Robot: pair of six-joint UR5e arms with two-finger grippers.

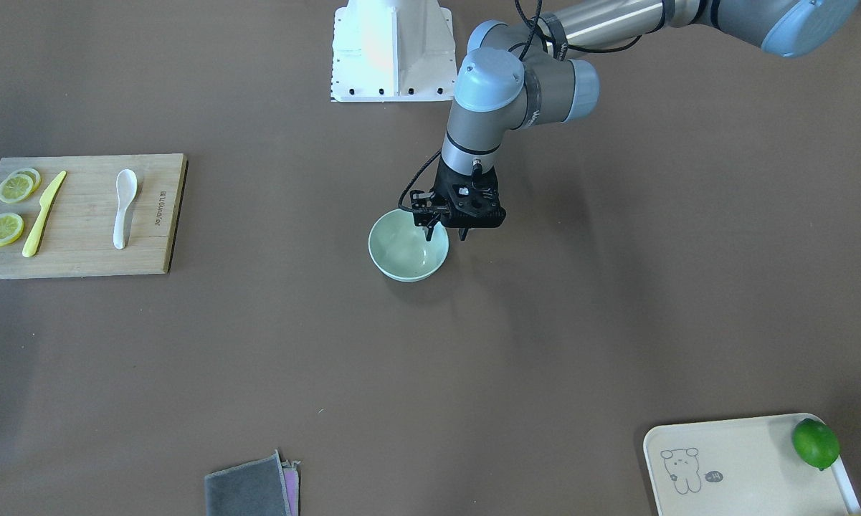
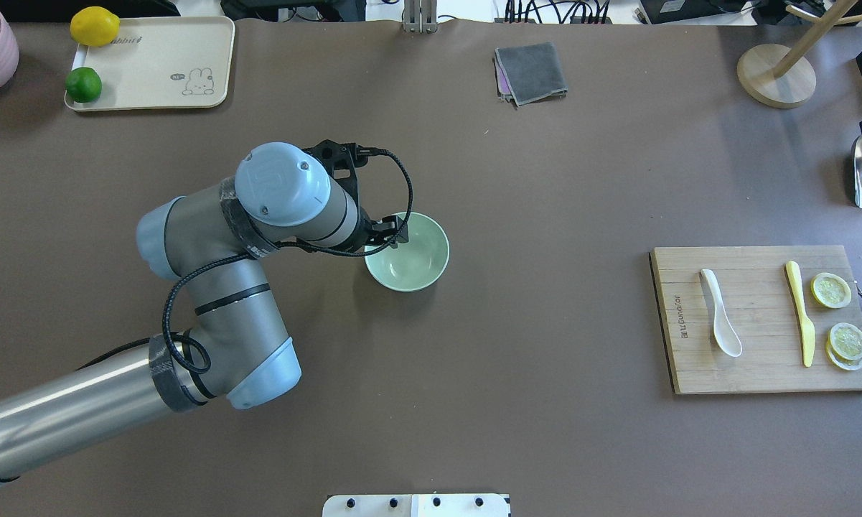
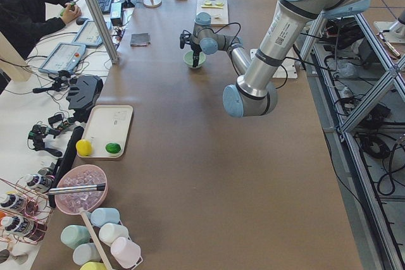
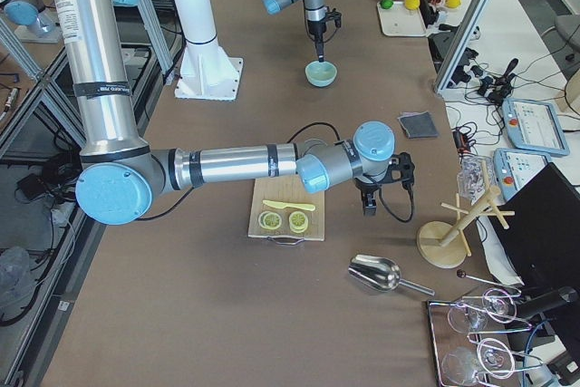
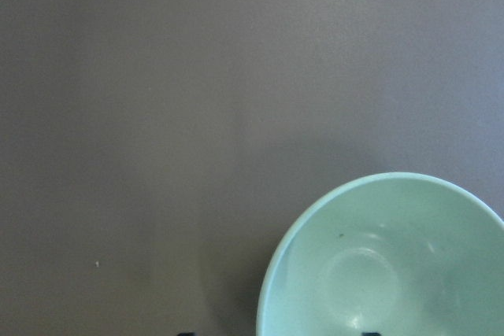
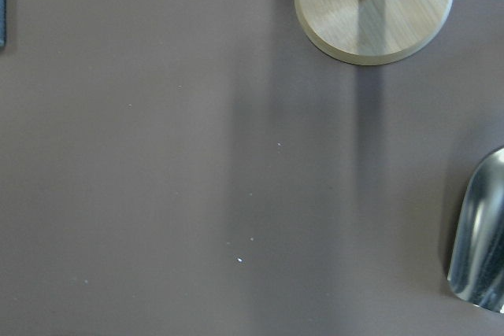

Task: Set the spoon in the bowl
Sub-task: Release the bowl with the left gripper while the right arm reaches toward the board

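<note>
Left end effector (image 1: 446,236) at bowl (image 1: 407,259) rim; spoon (image 1: 123,206) on board (image 1: 86,252).
Left end effector is spread wide and holds nothing, one finger inside the bowl and one outside its rim. Bowl sits mid-surface. Spoon lies on the board at the right end, well apart from the bowl, scoop toward the robot, knife (image 1: 43,213) to its right. Right end effector (image 4: 369,208) hangs just past the board; cannot tell its opening.

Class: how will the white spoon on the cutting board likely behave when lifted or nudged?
The spoon looks glossy and rigid: probably stiff but slippery. Its rounded scoop may rock or pivot if nudged. Lying flat on the cutting board, it offers little to grip.
</note>
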